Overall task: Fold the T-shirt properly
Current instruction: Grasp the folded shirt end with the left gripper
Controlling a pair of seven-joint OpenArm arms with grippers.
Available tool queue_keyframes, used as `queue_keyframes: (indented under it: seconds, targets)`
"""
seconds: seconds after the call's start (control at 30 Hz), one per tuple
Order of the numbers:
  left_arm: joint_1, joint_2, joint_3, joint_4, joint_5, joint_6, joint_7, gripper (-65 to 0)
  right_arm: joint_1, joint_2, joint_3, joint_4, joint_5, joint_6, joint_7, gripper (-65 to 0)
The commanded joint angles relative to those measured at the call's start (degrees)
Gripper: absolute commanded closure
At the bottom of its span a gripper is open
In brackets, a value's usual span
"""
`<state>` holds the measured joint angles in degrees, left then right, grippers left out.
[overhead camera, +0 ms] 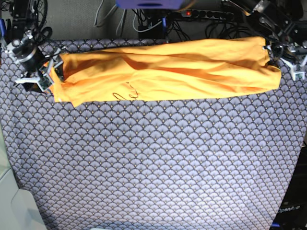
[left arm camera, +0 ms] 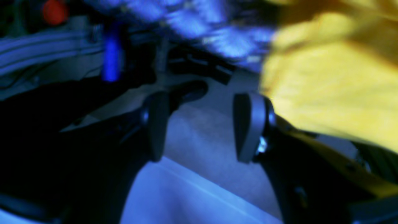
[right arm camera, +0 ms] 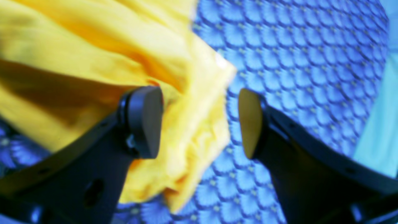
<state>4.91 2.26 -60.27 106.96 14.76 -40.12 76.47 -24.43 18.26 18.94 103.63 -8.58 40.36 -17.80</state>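
So the T-shirt (overhead camera: 168, 69) is stretched in a long band across the top of the base view, on the cover (overhead camera: 158, 163). Right gripper (right arm camera: 200, 123), upper left there, has its jaws spread with a shirt corner between them. Left gripper (left arm camera: 199, 124), upper right, is spread too, nothing between, shirt just beside it.

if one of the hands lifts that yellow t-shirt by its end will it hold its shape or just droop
Probably droop: the T-shirt lies in soft wrinkles and bunches beside the right hand. It looks thin, so likely light. Pushed across the patterned table cover, it would likely crumple rather than slide whole.
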Motion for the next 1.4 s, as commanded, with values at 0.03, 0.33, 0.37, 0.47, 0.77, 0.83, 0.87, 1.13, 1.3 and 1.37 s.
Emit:
queue_keyframes:
  seconds: [0.03, 0.33, 0.37, 0.47, 0.77, 0.83, 0.87, 1.13, 1.3, 1.37]
  targets:
    - [-0.47, -2.31, -0.78, 0.87, 0.05, 0.12, -0.20, -32.9, 0.29, 0.77, 1.32, 1.20, 0.71, -0.36, 1.41, -39.1]
    - [-4.34, -3.45, -0.78, 1.48, 0.05, 0.12, 2.08, -32.7, 0.38, -1.43, 1.32, 0.94, 0.71, -0.36, 1.06, -39.1]
    - [-5.30, -3.36, -0.70, 1.48, -0.04, 0.12, 2.96, -32.7, 0.38, -1.51, 1.32, 0.94, 0.71, -0.36, 1.06, -39.1]
    - [-8.29, -3.36, -0.70, 1.57, 0.05, 0.12, 3.53, -32.7, 0.29, -2.13, 1.32, 0.94, 0.71, -0.36, 1.06, -39.1]
    - [-15.32, -3.27, -0.34, -1.68, -0.04, 0.12, 3.53, -32.8, 0.29, -2.13, 1.24, 0.76, 0.71, -0.36, 1.06, -39.1]
    - [-16.56, -3.27, -0.34, -5.64, -0.04, 0.12, 3.53, -32.8, 0.29, -2.13, 1.24, 0.76, 0.71, -0.36, 1.06, -39.1]
    - [-16.99, -3.27, -0.43, -7.31, -0.04, 0.12, 3.53, -32.8, 0.29, -2.13, 1.24, 0.67, 0.71, -0.36, 1.06, -39.1]
    - [-17.17, -1.51, -0.43, -12.58, -0.04, 0.12, -1.43, -32.8, 0.12, -2.13, 1.41, 0.67, 0.62, -0.36, 1.06, -39.1]
    - [-17.26, 1.47, -0.43, -11.97, -0.13, 0.12, -0.99, -32.9, 0.12, -2.13, 1.15, 0.67, 0.62, -0.36, 1.06, -39.1]
    - [-17.35, 2.00, -0.43, -11.97, -0.21, 0.12, -0.99, -33.0, 0.12, -2.13, 1.15, 0.67, 0.53, -0.36, 1.06, -39.1]
